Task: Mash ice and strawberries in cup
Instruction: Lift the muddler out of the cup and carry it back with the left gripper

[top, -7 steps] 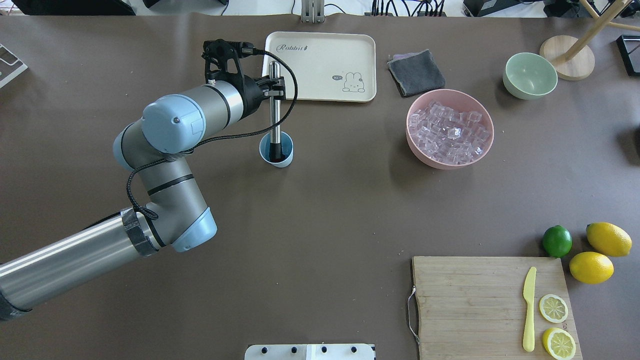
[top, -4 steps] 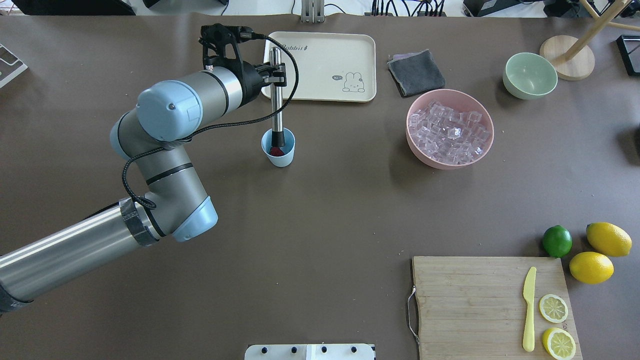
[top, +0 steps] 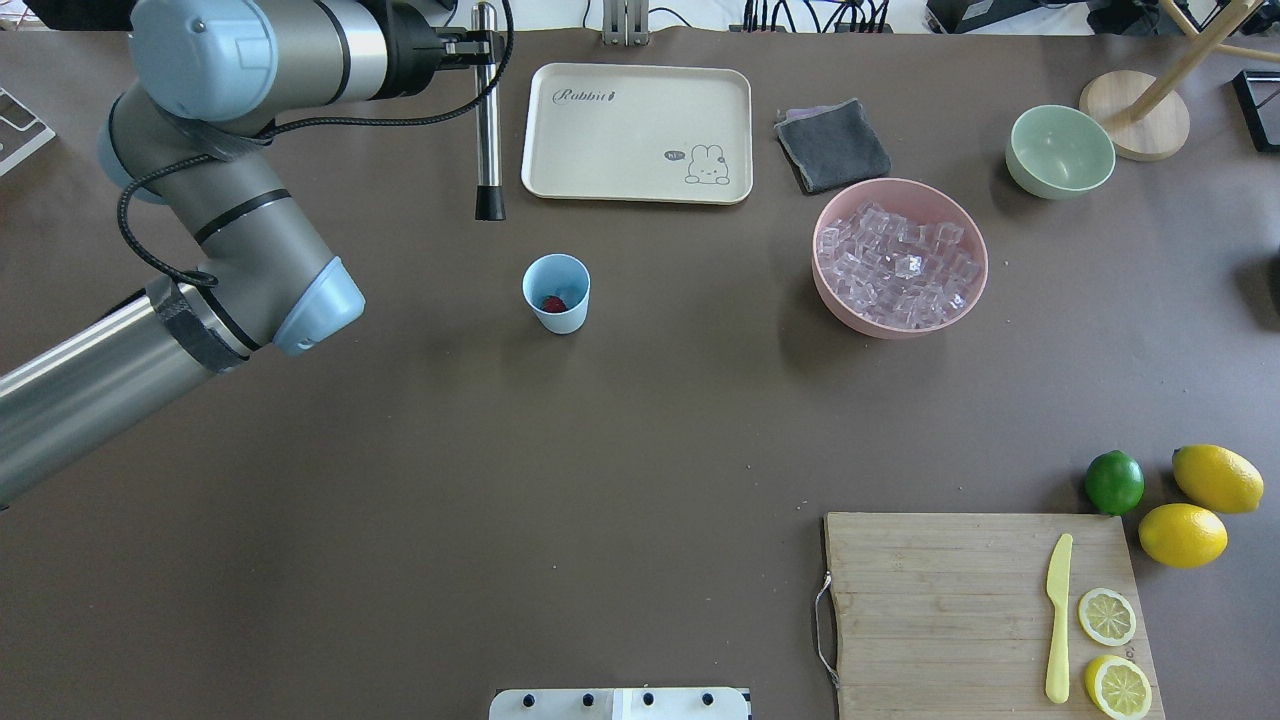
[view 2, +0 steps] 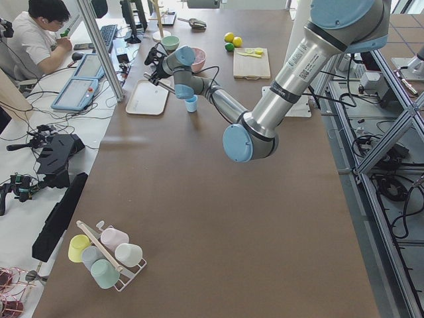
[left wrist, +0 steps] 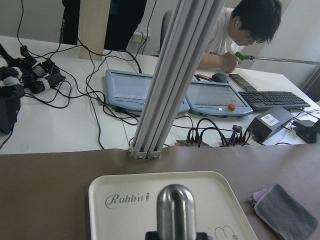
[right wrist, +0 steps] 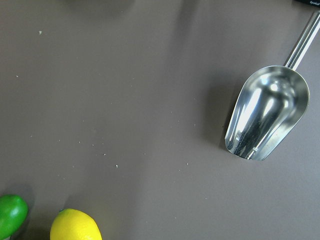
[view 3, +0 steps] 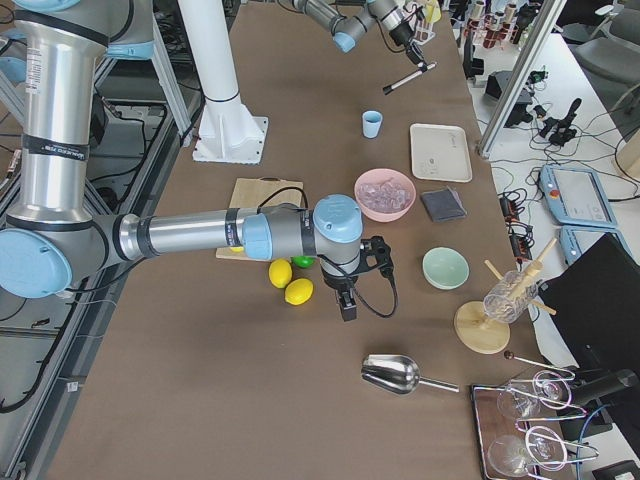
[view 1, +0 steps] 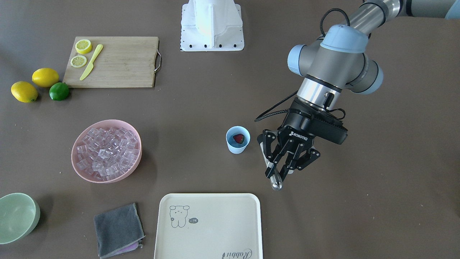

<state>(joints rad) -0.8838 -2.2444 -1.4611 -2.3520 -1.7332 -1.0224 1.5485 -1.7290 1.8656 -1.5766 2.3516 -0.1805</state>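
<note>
The light blue cup [top: 568, 316] stands upright on the brown table, also in the front view [view 1: 234, 148]. The red strawberry [top: 552, 303] lies inside it [view 1: 238, 138]; I see no ice in the cup. The ice [top: 895, 265] fills the pink bowl [top: 900, 331] to the cup's right. My left gripper [top: 478, 45] is shut on a steel muddler [top: 487, 120], held tilted in the air beyond and left of the cup, clear of it [view 1: 278, 172]. My right gripper [view 3: 347, 308] shows only in the right side view, near the lemons; it is open.
A cream tray [top: 640, 130], a grey cloth [top: 832, 145] and a pale green bowl [top: 1060, 150] line the far side. A cutting board [top: 940, 610] with a yellow knife and lemon slices, two lemons and a lime [top: 1114, 482] sit near right. A metal scoop [right wrist: 265, 112] lies under my right wrist.
My left gripper has lifted the muddler out of the cup and carried it up and away to the far left. The strawberry now shows in the cup.
</note>
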